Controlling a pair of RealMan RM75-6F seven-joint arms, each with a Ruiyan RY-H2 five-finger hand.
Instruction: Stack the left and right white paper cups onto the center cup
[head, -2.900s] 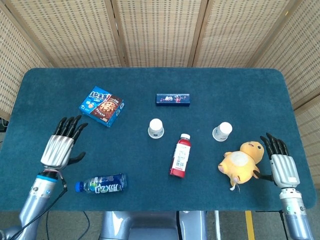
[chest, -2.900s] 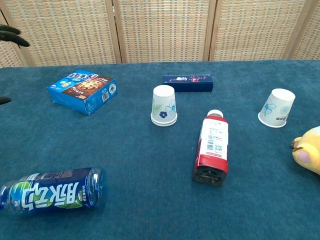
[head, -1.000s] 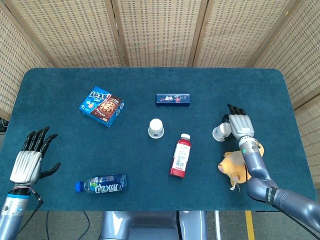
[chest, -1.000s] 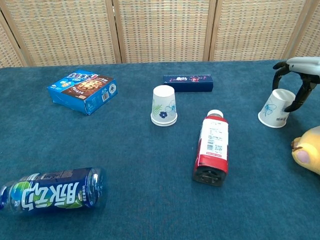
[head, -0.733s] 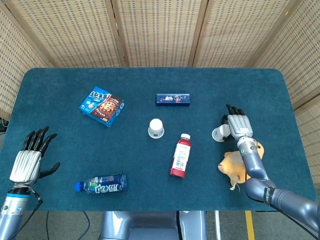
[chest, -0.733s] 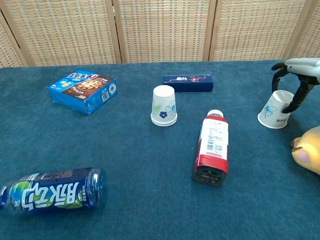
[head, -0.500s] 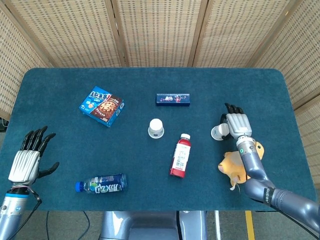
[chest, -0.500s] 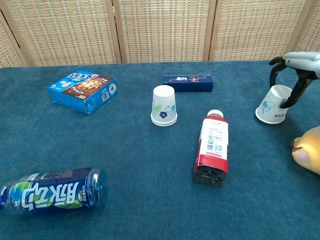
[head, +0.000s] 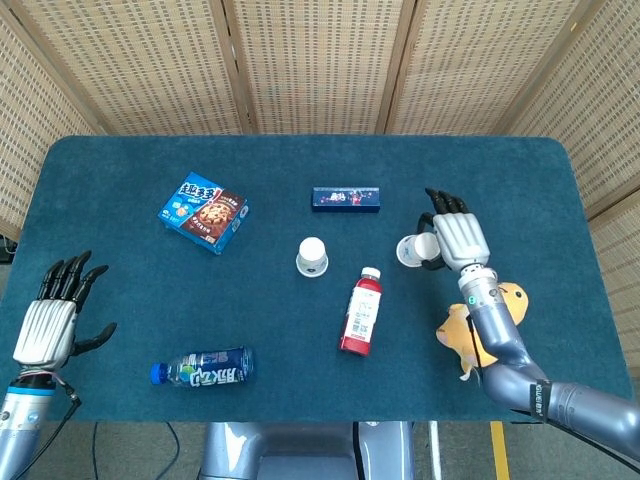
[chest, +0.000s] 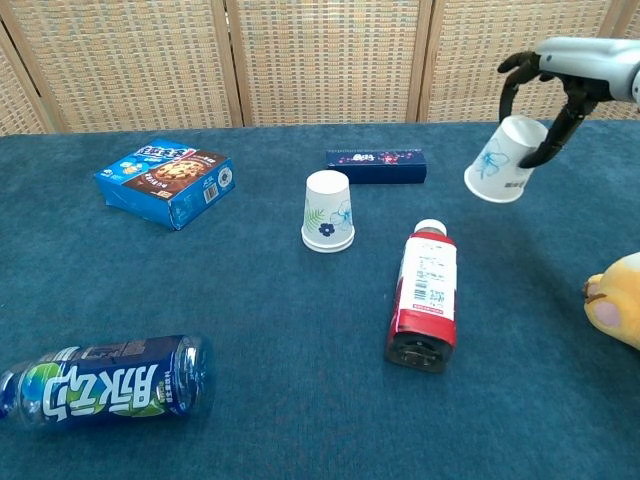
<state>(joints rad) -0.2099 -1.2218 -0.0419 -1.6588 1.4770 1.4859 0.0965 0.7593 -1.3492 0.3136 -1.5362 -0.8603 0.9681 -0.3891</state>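
Right hand (chest: 560, 85) had lifted the right cup (chest: 503, 159) off the table (head: 300, 330) and carried it toward the center cup (chest: 328, 211), fingers wrapped around it, cup tilted. Left hand (head: 50, 320) sat by the table's left edge, fingers spread, holding nothing.

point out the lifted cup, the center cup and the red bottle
lifted cup (chest: 502, 163), chest view, side wall
center cup (chest: 328, 211), chest view, printed side
red bottle (chest: 425, 293), chest view, label
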